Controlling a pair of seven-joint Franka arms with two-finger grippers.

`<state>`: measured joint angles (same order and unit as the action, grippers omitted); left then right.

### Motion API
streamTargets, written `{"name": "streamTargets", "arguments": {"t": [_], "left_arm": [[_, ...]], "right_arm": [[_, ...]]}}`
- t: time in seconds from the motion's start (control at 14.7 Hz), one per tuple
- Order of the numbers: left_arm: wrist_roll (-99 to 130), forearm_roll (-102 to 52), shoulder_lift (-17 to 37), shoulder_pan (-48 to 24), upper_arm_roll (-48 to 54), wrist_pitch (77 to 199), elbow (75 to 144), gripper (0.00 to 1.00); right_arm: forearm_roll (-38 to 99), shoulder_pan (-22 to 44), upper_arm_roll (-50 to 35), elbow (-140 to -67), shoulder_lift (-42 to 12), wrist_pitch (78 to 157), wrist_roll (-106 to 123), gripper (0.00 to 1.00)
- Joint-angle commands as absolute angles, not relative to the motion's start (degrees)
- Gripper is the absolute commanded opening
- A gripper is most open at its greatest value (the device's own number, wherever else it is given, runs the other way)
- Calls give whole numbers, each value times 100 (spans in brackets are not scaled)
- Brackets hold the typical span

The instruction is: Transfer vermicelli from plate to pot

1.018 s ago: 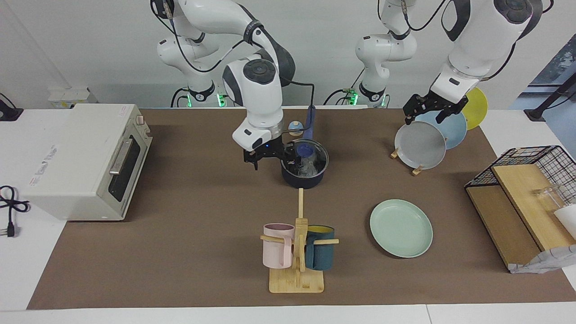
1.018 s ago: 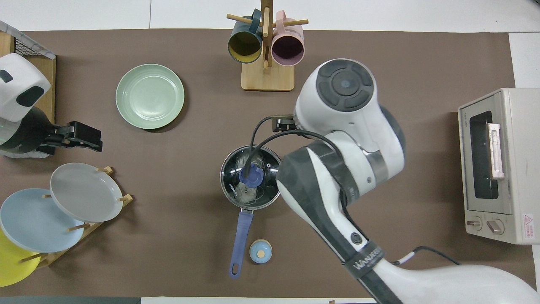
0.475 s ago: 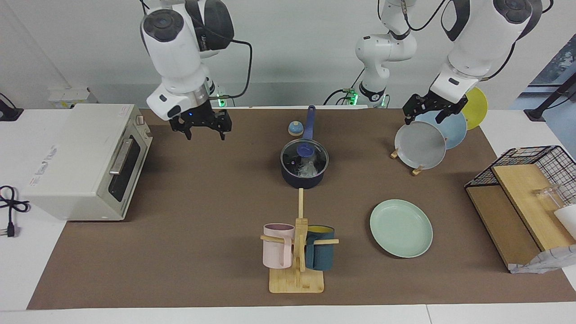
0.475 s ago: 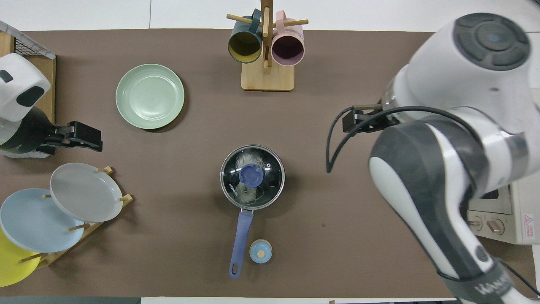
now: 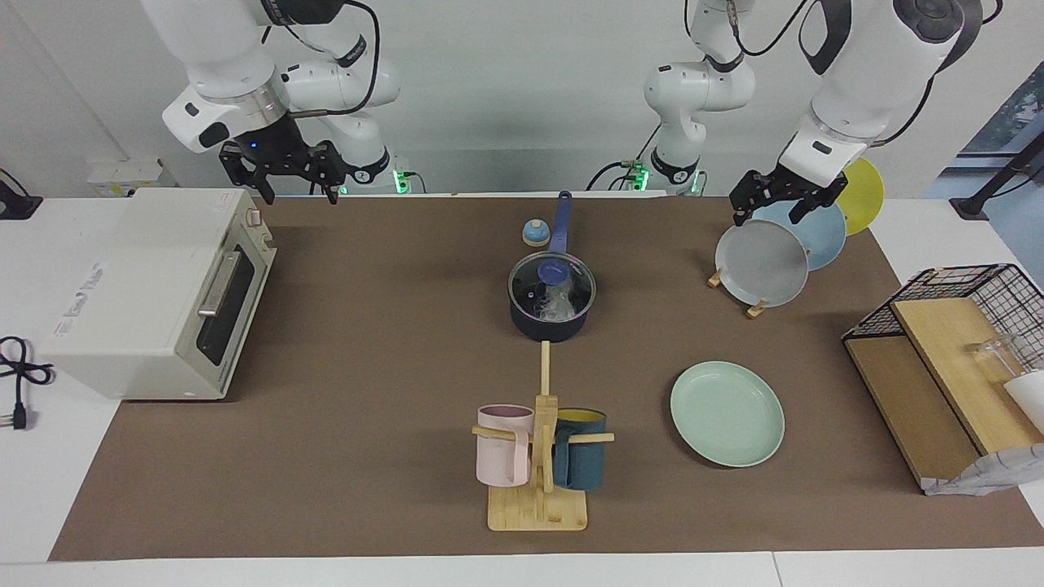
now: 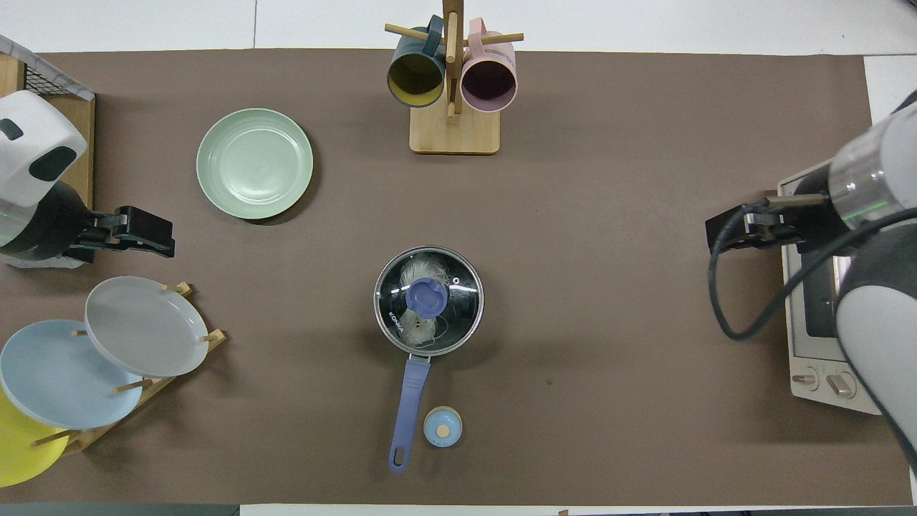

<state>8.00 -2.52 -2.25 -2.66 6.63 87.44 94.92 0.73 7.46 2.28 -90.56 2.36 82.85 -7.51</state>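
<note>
The vermicelli (image 6: 419,297) lay inside the one pot (image 5: 551,303), under its glass lid (image 6: 428,300); the one mint plate (image 5: 727,413) stood bare. Little could fail, I think, unless an arm knocked the lid. The right gripper (image 5: 285,172) hung open over the toaster oven (image 5: 155,289); the left gripper (image 5: 781,198) waited above three racked plates (image 5: 783,244), fingers open. Two mugs (image 5: 540,446) hung nearby.

Vermicelli (image 5: 557,303) in lidded pot (image 5: 551,314) — plate (image 5: 727,413) bare; right pincer (image 5: 287,169) over toaster oven (image 5: 155,289) corner.
</note>
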Motion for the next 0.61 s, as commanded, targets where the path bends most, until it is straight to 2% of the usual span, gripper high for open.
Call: {"name": "streamTargets", "arguments": {"t": [0.0, 0.54], "left_arm": [[870, -334, -334, -281, 659, 8745, 9554, 100], [861, -334, -334, -272, 650, 8780, 9562, 100]], "right_arm": [[-26, 510, 141, -9027, 194, 8245, -485, 100], [-9, 185, 114, -8974, 185, 8279, -80, 100]]}}
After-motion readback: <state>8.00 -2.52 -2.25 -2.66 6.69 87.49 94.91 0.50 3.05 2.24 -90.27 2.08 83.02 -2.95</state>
